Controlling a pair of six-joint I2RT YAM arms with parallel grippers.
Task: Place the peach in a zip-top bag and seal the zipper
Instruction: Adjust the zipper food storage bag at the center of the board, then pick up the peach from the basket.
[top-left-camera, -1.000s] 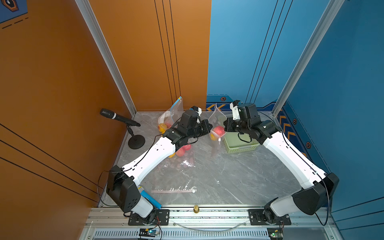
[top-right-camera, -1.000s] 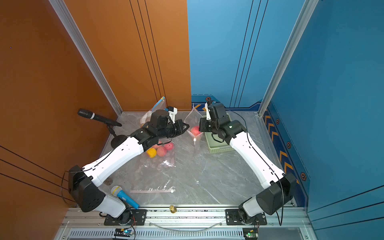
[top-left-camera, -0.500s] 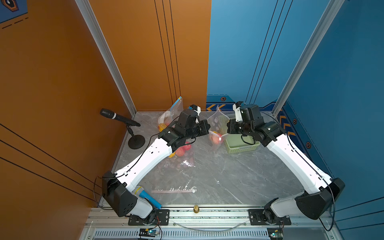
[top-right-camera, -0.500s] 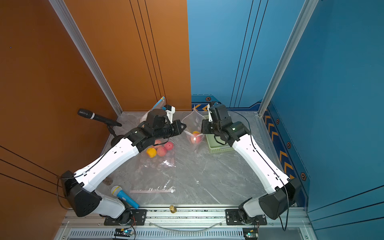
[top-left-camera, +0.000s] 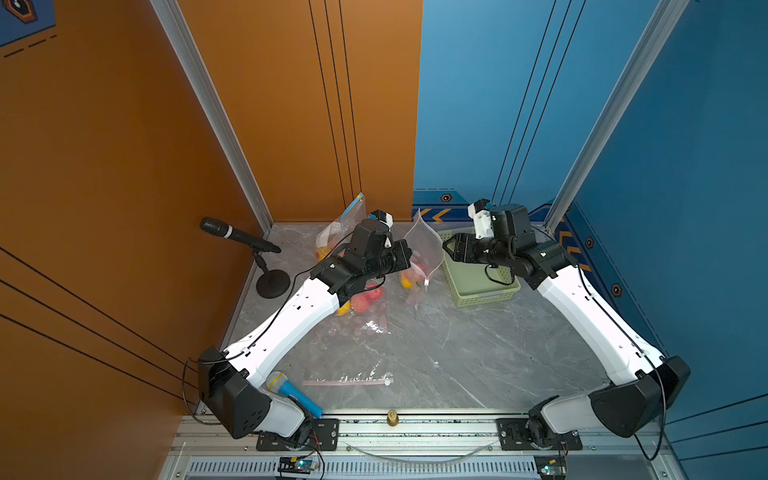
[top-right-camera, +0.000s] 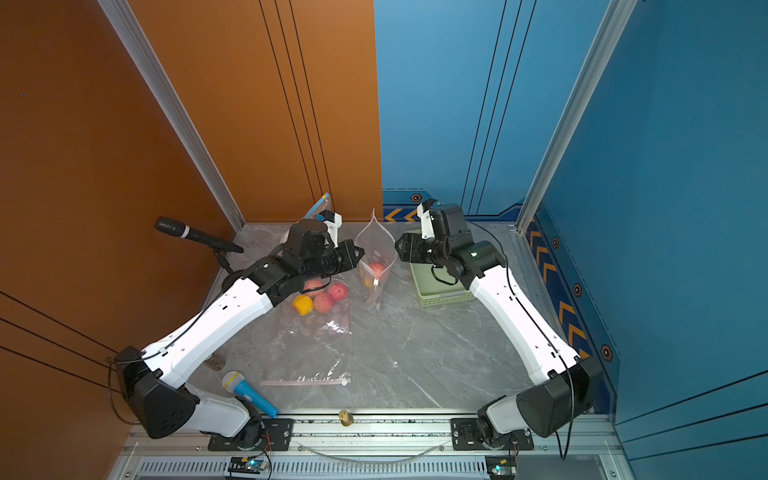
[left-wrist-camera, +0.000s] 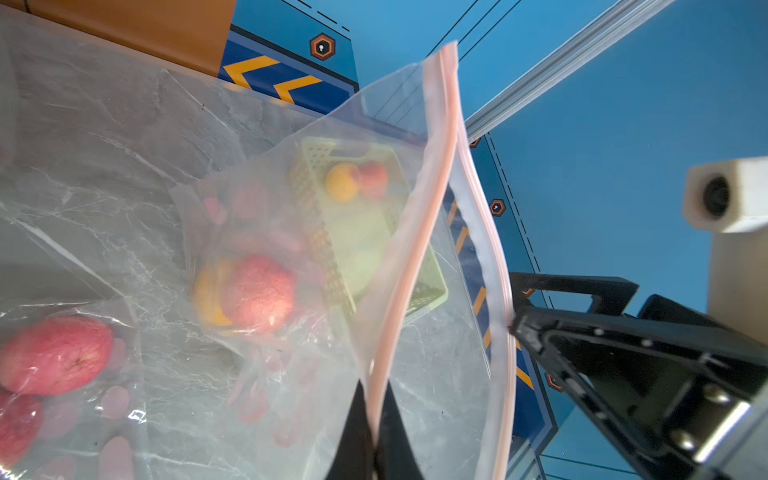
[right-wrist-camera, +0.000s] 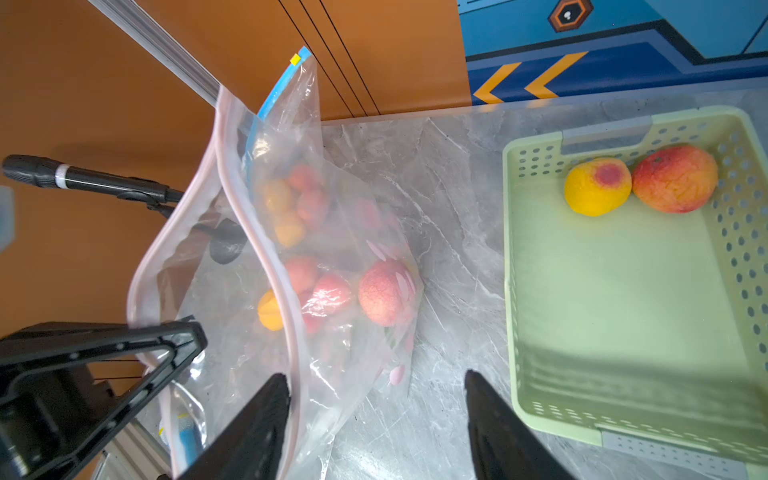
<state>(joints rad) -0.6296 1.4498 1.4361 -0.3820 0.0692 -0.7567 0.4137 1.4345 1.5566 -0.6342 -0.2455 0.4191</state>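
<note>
A clear zip-top bag (top-left-camera: 423, 243) (top-right-camera: 374, 243) with a pink zipper stands upright at the back of the table, its mouth gaping. A red peach (top-right-camera: 376, 268) (left-wrist-camera: 257, 295) (right-wrist-camera: 382, 297) lies at its bottom beside a yellow fruit. My left gripper (top-left-camera: 409, 253) (top-right-camera: 361, 251) (left-wrist-camera: 374, 399) is shut on one side of the bag's rim. My right gripper (top-left-camera: 446, 247) (top-right-camera: 397, 245) (right-wrist-camera: 374, 374) is open just beside the other side of the rim, with one fingertip (right-wrist-camera: 278, 386) against the zipper strip and nothing between its fingers.
A green basket (top-left-camera: 486, 297) (right-wrist-camera: 509, 249) under the right arm holds two fruits (right-wrist-camera: 598, 191). A flat bag of peaches (top-right-camera: 320, 299) lies under the left arm. A blue-zipper bag (top-left-camera: 345, 220) leans on the back wall. A microphone stand (top-left-camera: 272, 284), a blue toy microphone (top-left-camera: 291, 390) and the zipper end of the flat bag (top-left-camera: 349, 380) are nearer.
My right gripper was shut at the bag's rim and has opened, letting it go. The peach now rests lower in the bag. My left gripper keeps its hold.
</note>
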